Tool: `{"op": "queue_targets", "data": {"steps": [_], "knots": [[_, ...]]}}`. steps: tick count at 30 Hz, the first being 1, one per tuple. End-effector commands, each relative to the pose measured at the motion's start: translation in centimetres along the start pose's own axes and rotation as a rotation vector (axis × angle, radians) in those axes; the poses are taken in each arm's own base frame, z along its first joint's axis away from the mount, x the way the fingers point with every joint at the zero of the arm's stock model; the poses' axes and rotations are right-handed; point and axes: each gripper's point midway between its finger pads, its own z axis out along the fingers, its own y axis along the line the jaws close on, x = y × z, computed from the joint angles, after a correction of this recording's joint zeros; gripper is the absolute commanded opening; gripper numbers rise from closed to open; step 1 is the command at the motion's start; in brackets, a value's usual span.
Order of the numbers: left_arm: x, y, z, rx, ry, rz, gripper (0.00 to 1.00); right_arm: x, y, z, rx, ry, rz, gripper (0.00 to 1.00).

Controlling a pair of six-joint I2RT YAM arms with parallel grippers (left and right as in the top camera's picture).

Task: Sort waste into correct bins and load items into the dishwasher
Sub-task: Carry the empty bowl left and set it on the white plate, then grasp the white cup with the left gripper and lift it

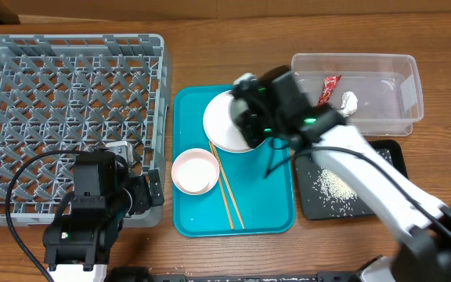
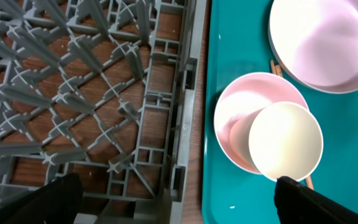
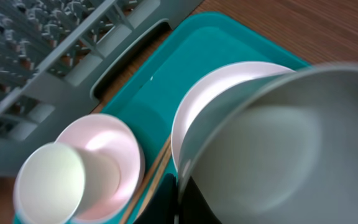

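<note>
My right gripper [image 1: 247, 111] hovers over the round white plate [image 1: 219, 124] on the teal tray and is shut on the rim of the grey-green bowl [image 3: 278, 143], held tilted above the plate [image 3: 210, 93]. The small white cup [image 1: 194, 174] sits in the pink bowl [image 1: 185, 163], with two chopsticks [image 1: 227, 192] beside it. My left gripper [image 1: 135, 192] is open and empty over the grey dish rack's [image 1: 69, 117] near right corner. The clear tub [image 1: 398, 94] holds the red wrapper [image 1: 330, 88] and white tissue [image 1: 348, 100]. Rice [image 1: 335, 186] lies in the black tray [image 1: 390, 157]. No brown scrap shows.
The teal tray [image 1: 272, 211] lies between the rack and the black tray. The left wrist view shows the rack wall [image 2: 185, 124], the pink bowl [image 2: 241, 106] and the cup [image 2: 284, 140]. A black cable loops at the front left [image 1: 22, 204].
</note>
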Motion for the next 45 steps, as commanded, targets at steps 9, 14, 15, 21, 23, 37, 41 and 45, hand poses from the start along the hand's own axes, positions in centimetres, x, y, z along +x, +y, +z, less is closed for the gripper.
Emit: {"op": "queue_targets", "data": {"steps": [9,14,15,21,23,37,41,45], "knots": [[-0.7,-0.5,-0.6,0.023,-0.022,-0.011,1.00,3.4,-1.7,8.2,0.041,0.122,0.051,0.12],[-0.6,-0.5,-0.6,0.023,-0.021,-0.011,1.00,-1.0,-0.2,2.5,0.038,0.082,0.052,0.43],[-0.6,-0.5,-0.6,0.023,-0.020,-0.011,1.00,-1.8,0.0,1.4,0.039,0.078,0.084,0.50],[-0.6,-0.5,-0.6,0.023,-0.020,-0.011,1.00,0.4,4.6,-0.1,-0.144,0.214,0.266,0.53],[-0.6,-0.6,-0.6,0.023,-0.021,-0.011,1.00,2.0,5.5,0.5,-0.145,0.266,0.295,0.54],[-0.6,-0.5,-0.6,0.023,-0.020,-0.011,1.00,8.6,8.7,4.8,-0.122,0.350,0.276,0.53],[-0.5,-0.5,-0.6,0.023,-0.017,-0.011,1.00,9.0,8.8,5.2,-0.114,0.365,0.310,0.52],[-0.5,-0.5,-0.6,0.023,-0.016,-0.011,1.00,9.8,8.5,6.2,-0.102,0.392,0.338,0.39]]}}
